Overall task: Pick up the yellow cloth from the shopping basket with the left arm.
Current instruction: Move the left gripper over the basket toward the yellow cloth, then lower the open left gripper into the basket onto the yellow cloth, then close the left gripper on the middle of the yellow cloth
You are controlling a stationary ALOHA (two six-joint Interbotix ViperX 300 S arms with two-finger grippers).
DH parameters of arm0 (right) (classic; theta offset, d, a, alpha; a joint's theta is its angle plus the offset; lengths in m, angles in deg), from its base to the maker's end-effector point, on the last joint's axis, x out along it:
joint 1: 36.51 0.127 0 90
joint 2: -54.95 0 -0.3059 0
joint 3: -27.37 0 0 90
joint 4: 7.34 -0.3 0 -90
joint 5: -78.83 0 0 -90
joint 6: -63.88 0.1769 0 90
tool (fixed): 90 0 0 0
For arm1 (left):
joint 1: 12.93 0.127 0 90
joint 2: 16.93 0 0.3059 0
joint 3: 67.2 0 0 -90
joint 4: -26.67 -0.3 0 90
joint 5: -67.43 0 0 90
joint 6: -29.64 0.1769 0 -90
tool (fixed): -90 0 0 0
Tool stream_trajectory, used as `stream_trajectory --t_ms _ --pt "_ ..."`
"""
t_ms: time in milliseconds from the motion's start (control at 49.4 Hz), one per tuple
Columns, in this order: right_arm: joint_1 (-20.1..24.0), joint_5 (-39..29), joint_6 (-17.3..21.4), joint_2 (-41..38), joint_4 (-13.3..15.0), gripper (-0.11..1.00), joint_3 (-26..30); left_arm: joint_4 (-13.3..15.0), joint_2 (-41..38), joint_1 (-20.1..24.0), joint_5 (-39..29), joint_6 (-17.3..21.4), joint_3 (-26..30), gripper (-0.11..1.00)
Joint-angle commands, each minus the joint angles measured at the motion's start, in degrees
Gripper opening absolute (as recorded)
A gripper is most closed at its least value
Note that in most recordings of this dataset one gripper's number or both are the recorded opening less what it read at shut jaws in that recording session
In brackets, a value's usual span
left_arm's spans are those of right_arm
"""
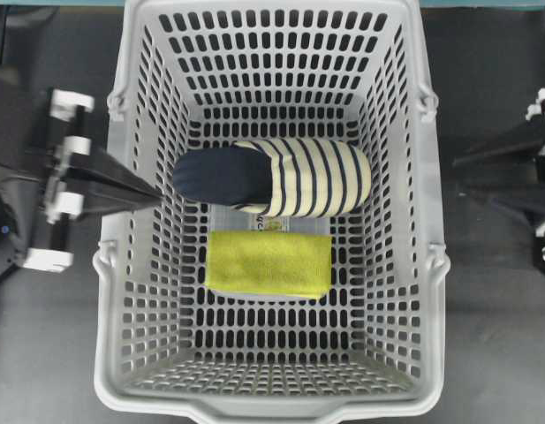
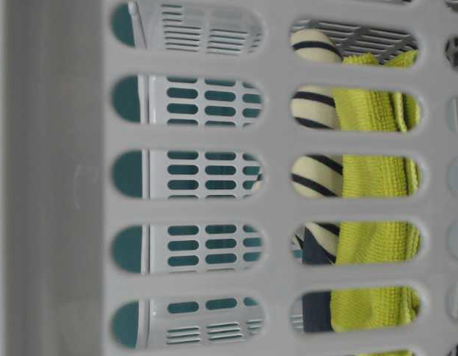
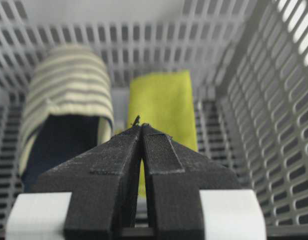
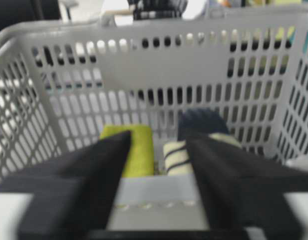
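Note:
The yellow cloth (image 1: 268, 262) lies folded flat on the floor of the shopping basket (image 1: 272, 408), just in front of the striped slipper (image 1: 290, 177). It also shows in the left wrist view (image 3: 163, 100), the right wrist view (image 4: 138, 145) and through the wall slots (image 2: 377, 178). My left gripper (image 1: 157, 193) is shut and empty, its tip over the basket's left wall beside the slipper's navy end; in its own view (image 3: 141, 126) it points toward the cloth, well short of it. My right gripper (image 1: 462, 175) is open and empty outside the right wall (image 4: 158, 139).
The cream slipper with navy stripes (image 3: 69, 90) lies across the basket's middle, just beyond the cloth's far edge. A flat pale packet (image 1: 232, 219) shows under the cloth and slipper. The slotted basket walls (image 3: 273, 115) rise high on all sides. Dark table (image 1: 493, 309) surrounds the basket.

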Motion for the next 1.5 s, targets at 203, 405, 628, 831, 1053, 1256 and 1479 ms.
stream_trajectory --t_ms 203,405,628,831,1053,1256,1479 --pt "-0.09 0.09 -0.26 -0.26 -0.18 0.79 1.32 -0.26 -11.34 -0.26 -17.14 0.00 14.06 0.00" --pt "-0.09 0.09 -0.26 0.09 -0.09 0.77 1.32 -0.26 -19.69 -0.53 -21.62 -0.35 21.18 0.26" --pt "-0.09 0.09 -0.35 1.58 -0.09 0.77 1.23 -0.26 -30.06 -1.41 -24.79 -0.70 29.36 0.86" --pt "-0.09 0.00 -0.44 3.25 -0.09 0.77 1.14 -0.26 -38.06 -3.34 -25.93 -0.79 32.70 0.87" --pt "-0.09 -0.18 -1.05 5.27 0.00 0.77 1.05 -0.26 -45.09 -3.52 -25.93 -0.53 32.52 0.87" --pt "-0.09 -0.18 -1.05 5.36 0.00 0.76 0.62 -0.26 -49.48 -3.43 -26.02 -1.14 31.55 0.87" --pt "-0.09 0.00 -1.05 5.45 0.00 0.76 0.44 -0.26 -49.92 -3.43 -26.02 -1.05 29.88 0.86"
